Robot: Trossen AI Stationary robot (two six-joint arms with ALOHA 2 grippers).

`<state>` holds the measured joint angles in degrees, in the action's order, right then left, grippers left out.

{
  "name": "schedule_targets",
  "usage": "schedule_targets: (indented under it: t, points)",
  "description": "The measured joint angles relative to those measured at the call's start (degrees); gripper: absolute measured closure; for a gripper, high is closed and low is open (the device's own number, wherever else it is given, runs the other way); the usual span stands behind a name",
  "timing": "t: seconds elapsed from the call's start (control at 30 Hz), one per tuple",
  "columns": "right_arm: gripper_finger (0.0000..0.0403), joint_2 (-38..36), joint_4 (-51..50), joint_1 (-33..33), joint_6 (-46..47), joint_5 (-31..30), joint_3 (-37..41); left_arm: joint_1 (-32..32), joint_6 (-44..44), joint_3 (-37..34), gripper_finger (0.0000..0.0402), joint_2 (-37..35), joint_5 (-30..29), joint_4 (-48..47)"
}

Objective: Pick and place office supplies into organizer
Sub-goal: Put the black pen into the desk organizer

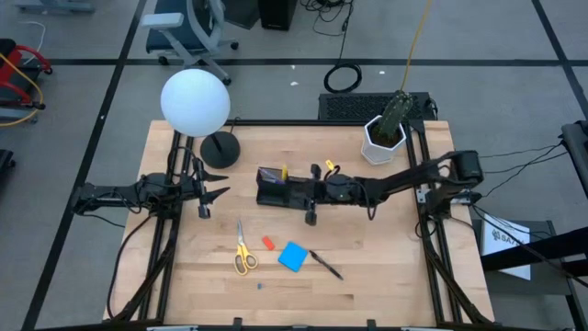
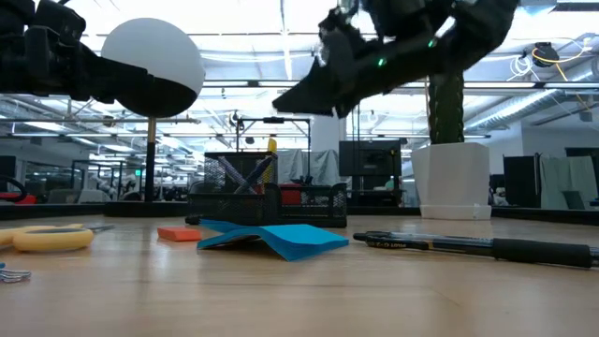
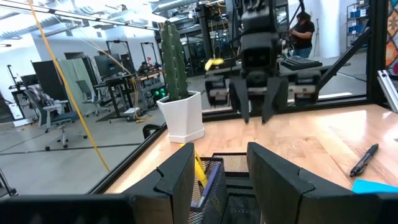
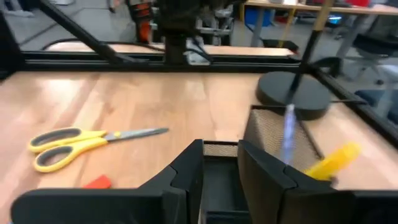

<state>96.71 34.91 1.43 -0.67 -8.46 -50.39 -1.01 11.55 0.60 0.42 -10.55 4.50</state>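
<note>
My left gripper [image 1: 213, 195] waits over the left part of the table [image 1: 386, 276], fingers parted and holding nothing. From its wrist camera its two dark fingers [image 3: 180, 177] frame the organizer [image 3: 214, 186], whose lower part is cut off by the picture's edge.

The lamp's white globe [image 1: 195, 101] hides part of the table's far left corner from above; its round black base [image 1: 220, 149] stands beside it. In front, the yellow-handled scissors [image 1: 243, 251] lie flat, with the small red eraser [image 1: 268, 243] just beside them and the blue square pad [image 1: 293, 256] next to that. A black pen [image 1: 325, 265] lies beside the pad. From table height the pad [image 2: 271, 239] looks folded up at the middle, and it hides the foot of the organizer [image 2: 267, 201] behind it.

The black mesh organizer [image 1: 280, 187] stands mid-table. A yellow pen [image 4: 333, 160] and a purple-grey one [image 4: 289, 134] already stand in its taller cup section.

My right gripper [image 1: 310, 210] hangs just at the organizer's near right end, above its lower tray section [image 4: 217, 183]. Its fingers [image 4: 186, 174] stand partly apart, and I see nothing between them. They do not touch the tray's rim.

Further right, the cactus in its white pot [image 1: 384, 140] stands near the far edge.
</note>
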Motion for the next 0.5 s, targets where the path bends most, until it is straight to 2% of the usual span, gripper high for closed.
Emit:
schedule_targets:
  t: [0.13, 0.27, 0.5]
  points:
    - [0.0312, -4.31, -10.93, 3.18, -0.82, -9.32, -2.02, -0.01, 0.00, 0.00, 0.0247, 0.01, 0.00, -0.01]
    - [0.0312, -5.78, -29.11, 6.74, 0.93, -18.29, -8.24, -0.01, 0.00, 0.00, 0.0247, 0.01, 0.00, -0.01]
    - [0.0312, -4.01, -56.99, 10.60, 19.60, -18.40, -20.89, 0.02, 0.00, 0.00, 0.0247, 0.01, 0.00, -0.03]
